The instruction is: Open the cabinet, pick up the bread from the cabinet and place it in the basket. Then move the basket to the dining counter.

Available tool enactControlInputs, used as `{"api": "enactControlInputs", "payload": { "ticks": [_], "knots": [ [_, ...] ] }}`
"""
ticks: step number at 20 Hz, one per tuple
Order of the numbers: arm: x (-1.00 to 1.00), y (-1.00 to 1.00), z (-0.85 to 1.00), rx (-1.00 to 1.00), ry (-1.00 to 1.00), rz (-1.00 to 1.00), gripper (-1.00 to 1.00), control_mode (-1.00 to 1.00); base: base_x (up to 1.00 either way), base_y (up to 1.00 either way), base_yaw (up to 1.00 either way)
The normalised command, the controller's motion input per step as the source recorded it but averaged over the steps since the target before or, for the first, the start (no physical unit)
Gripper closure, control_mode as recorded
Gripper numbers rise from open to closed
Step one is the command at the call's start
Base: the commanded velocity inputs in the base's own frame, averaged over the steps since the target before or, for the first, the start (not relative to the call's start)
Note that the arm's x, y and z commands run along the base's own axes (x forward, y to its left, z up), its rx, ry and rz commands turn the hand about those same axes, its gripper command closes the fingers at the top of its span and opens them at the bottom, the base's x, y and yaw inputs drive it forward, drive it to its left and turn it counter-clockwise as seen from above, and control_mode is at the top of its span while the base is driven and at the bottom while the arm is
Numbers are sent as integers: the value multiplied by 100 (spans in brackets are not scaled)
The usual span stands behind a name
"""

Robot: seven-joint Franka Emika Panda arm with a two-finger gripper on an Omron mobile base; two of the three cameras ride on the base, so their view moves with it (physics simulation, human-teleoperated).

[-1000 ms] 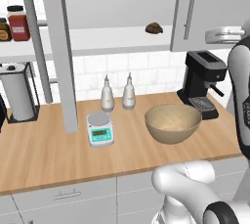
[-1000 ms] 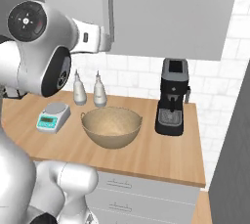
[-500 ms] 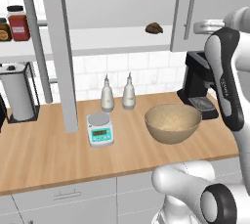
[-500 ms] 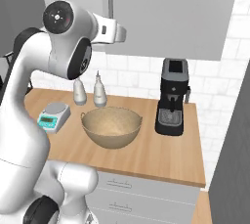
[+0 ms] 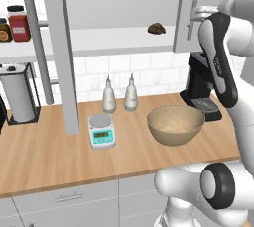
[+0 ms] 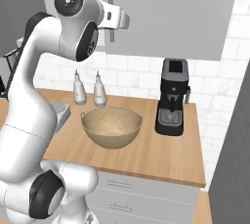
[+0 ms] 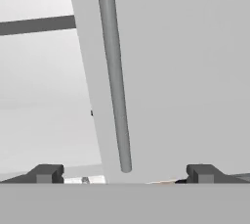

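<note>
Far left of the tool, the cabinet's (image 5: 119, 8) left door (image 5: 62, 52) stands swung open. Nearer, still left of the tool and about level with it, the bread (image 5: 157, 28) sits on the pale shelf (image 5: 114, 47) inside. Below the tool, the basket (image 5: 175, 124) rests on the counter (image 5: 49, 156). The tool (image 7: 124, 173) is up at the cabinet's right door (image 7: 185, 71), its fingers (image 7: 46, 173) spread wide either side of the bar handle (image 7: 115, 76), gripping nothing.

Raised arm, tool (image 7: 125, 173) apparently wide open
</note>
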Motion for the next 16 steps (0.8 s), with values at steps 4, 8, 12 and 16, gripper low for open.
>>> {"api": "enactControlInputs", "payload": {
  "ticks": [4, 8, 12, 16],
  "knots": [
    [81, 12, 0, 8, 0, 1, -100, -100, 0, 0, 0],
    [42, 14, 0, 8, 0, 5, -100, -100, 0, 0, 0],
    [35, 1, 0, 6, -1, 5, -100, -100, 0, 0, 0],
    [38, 0, 0, 2, -1, 2, -100, -100, 0, 0, 0]
  ]
}}
